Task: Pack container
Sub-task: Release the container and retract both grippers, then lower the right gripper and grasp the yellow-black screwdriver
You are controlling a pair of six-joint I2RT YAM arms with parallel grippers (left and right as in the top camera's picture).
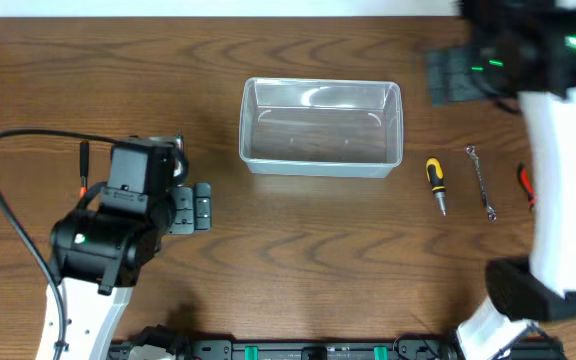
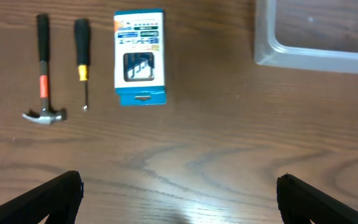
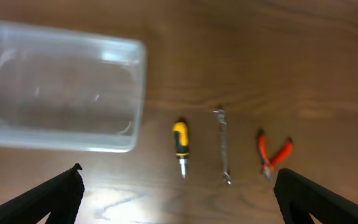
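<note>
Left gripper [image 2: 179, 183]: fingers spread wide, empty
Right gripper [image 3: 179, 176]: spread wide, empty
Container [image 1: 320, 165]: empty, ahead-right of left gripper, left of right; long axis runs crosswise to both
Nearer arm: hard to call, looks about even

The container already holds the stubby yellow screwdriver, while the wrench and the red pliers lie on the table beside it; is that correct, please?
Not quite: the container is empty. The stubby yellow screwdriver lies on the table beside it, next to the wrench and the red pliers, as the overhead view shows.
</note>
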